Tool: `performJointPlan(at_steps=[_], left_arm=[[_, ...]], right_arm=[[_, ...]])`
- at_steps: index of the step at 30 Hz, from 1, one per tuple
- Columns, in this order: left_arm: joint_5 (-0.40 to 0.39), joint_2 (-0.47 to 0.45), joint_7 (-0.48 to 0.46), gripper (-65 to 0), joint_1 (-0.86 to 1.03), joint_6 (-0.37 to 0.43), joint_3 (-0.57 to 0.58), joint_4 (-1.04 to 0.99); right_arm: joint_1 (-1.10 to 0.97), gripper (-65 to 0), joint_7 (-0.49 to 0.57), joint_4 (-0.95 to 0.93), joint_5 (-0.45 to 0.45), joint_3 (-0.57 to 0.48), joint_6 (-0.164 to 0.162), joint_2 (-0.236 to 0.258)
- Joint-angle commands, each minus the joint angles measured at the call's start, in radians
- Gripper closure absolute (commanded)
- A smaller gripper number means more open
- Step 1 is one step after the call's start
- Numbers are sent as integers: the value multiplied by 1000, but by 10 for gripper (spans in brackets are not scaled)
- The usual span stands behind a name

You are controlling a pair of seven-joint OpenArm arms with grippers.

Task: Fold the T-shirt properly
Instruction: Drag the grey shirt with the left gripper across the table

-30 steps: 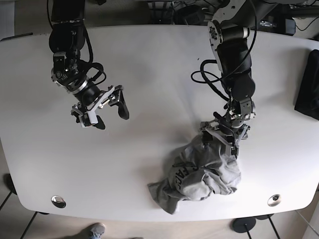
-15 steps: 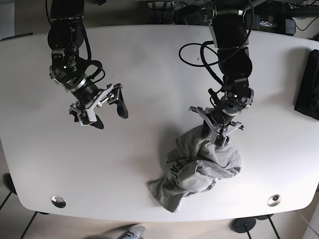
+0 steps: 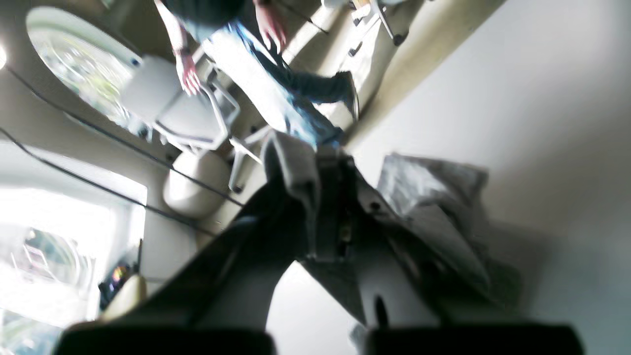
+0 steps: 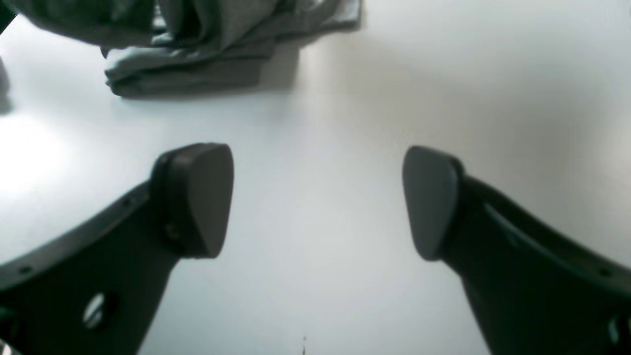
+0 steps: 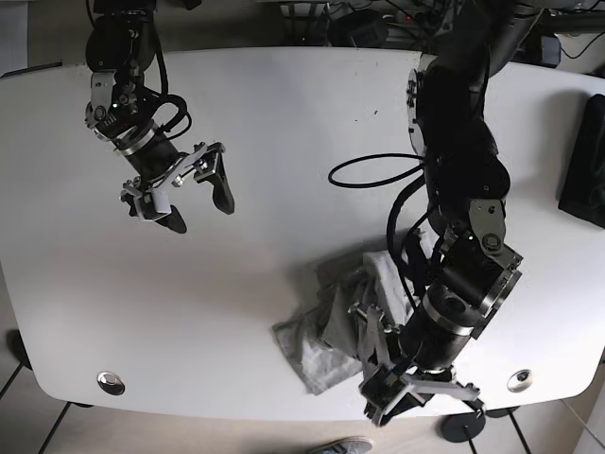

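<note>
The T-shirt [image 5: 331, 331] lies bunched near the front edge of the surface [image 5: 284, 113], right of centre. The left end effector [image 3: 315, 197] appears clamped on a fold of it, though that view is blurred. To open the cloth well, it should draw the fold up and outward steadily until the shirt hangs free of creases. The right end effector [image 4: 315, 202] hovers far left, pads apart and empty. Count: one shirt, two arms.

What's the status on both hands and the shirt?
Right hand open, empty above table. Left hand shut on T-shirt, still crumpled near the front edge. Nothing in the way.
</note>
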Motion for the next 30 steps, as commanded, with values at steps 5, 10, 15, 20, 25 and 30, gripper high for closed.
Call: performJointPlan(at_steps=[5, 10, 15, 20, 25, 30], left_arm=[[-6, 73, -25, 0, -281, 8, 69, -41], [-8, 151, 28, 0, -459, 8, 69, -130], [-19, 151, 27, 0, -566, 55, 168, -174], [-143, 151, 28, 0, -638, 138, 178, -174], [-152, 131, 28, 0, -620, 149, 63, -182], [-155, -4, 25, 0, -521, 149, 52, -174]], right_arm=[[-26, -515, 26, 41, 15, 4, 3, 9], [-46, -515, 28, 43, 15, 6, 3, 7], [-48, -515, 28, 43, 15, 4, 3, 7], [-46, -515, 28, 41, 15, 4, 3, 7], [-39, -515, 28, 33, 15, 1, 3, -8], [-14, -515, 28, -19, 5, -3, 11, -32]])
